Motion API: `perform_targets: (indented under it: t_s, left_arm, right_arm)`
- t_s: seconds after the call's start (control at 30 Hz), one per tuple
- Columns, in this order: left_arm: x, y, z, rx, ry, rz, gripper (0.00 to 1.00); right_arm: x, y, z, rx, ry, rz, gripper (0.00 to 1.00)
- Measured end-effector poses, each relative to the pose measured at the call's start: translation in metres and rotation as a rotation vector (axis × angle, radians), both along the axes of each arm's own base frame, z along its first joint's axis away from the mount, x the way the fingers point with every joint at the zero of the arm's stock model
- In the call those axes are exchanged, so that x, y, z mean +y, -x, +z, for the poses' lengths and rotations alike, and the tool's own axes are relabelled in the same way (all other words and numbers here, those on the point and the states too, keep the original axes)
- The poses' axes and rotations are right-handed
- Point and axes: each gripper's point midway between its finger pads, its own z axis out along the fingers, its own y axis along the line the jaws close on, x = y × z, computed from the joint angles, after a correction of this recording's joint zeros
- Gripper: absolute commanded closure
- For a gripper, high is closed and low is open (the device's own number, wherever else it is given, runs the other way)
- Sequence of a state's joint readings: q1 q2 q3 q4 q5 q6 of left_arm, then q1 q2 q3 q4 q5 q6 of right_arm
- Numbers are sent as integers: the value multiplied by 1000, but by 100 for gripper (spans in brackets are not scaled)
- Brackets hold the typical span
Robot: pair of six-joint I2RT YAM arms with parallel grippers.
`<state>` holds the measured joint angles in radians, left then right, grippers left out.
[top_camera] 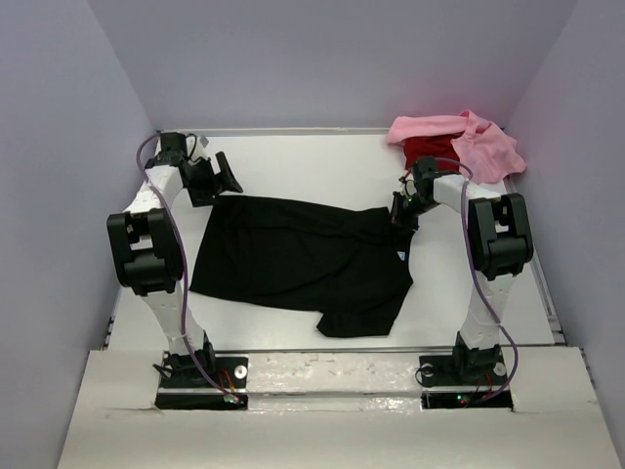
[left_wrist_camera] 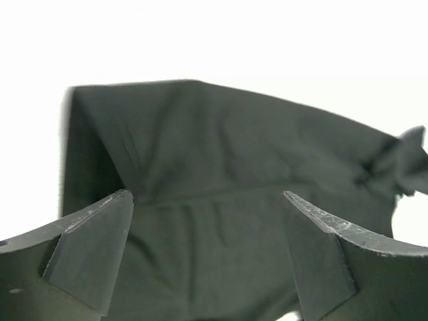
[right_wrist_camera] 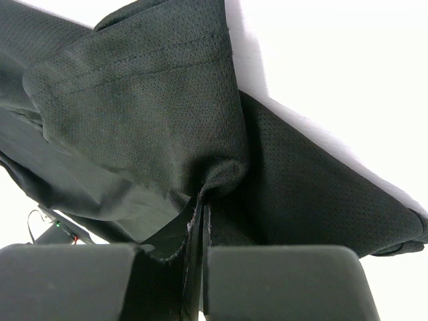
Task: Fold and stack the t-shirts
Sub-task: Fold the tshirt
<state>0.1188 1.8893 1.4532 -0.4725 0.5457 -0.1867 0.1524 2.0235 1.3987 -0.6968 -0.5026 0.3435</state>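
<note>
The black t-shirt (top_camera: pixel 293 259) lies spread on the white table, partly folded, with a small light label (top_camera: pixel 402 255) near its right edge. My right gripper (top_camera: pixel 402 211) is shut on a pinch of the black t-shirt's right edge (right_wrist_camera: pixel 200 120). My left gripper (top_camera: pixel 217 179) is open at the shirt's far left corner, its fingers (left_wrist_camera: pixel 93 241) apart over the black cloth (left_wrist_camera: pixel 221 194), holding nothing. The pink t-shirt (top_camera: pixel 483 142) and the red t-shirt (top_camera: pixel 427 149) lie bunched together at the far right corner.
The white table (top_camera: pixel 293 166) has walls at the left, back and right. The arm bases stand on the near ledge (top_camera: pixel 332 376). The pile of pink and red shirts lies just behind my right arm.
</note>
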Motion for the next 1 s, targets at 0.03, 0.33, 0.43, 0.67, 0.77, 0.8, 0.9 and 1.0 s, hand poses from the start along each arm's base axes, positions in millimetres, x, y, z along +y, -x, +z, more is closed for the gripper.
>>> perform_targets:
  t_s: [0.03, 0.33, 0.43, 0.67, 0.77, 0.8, 0.9, 1.0]
  left_arm:
    - [7, -6, 6, -18, -38, 18, 1]
    - [47, -16, 14, -34, -246, 136, 1]
    - [43, -16, 15, -37, -225, 126, 1]
    - [-18, -14, 41, -111, 83, -10, 1]
    - [-52, -4, 42, -107, 189, -87, 1]
    - [-68, 3, 41, -99, 242, -125, 1]
    - [-96, 19, 32, -64, 340, -181, 1]
    - [-113, 34, 19, -17, 421, -202, 1]
  right_arm:
    - [0, 0, 0, 1, 0, 0, 100]
    - [0, 1, 0, 2, 0, 0, 100]
    - [0, 1, 0, 2, 0, 1, 100]
    - [-1, 1, 0, -1, 3, 7, 100]
    - [-1, 1, 0, -1, 4, 8, 100]
    - [-1, 1, 0, -2, 4, 10, 100]
    - [-1, 1, 0, -3, 4, 13, 100]
    - [-1, 0, 1, -5, 4, 13, 100]
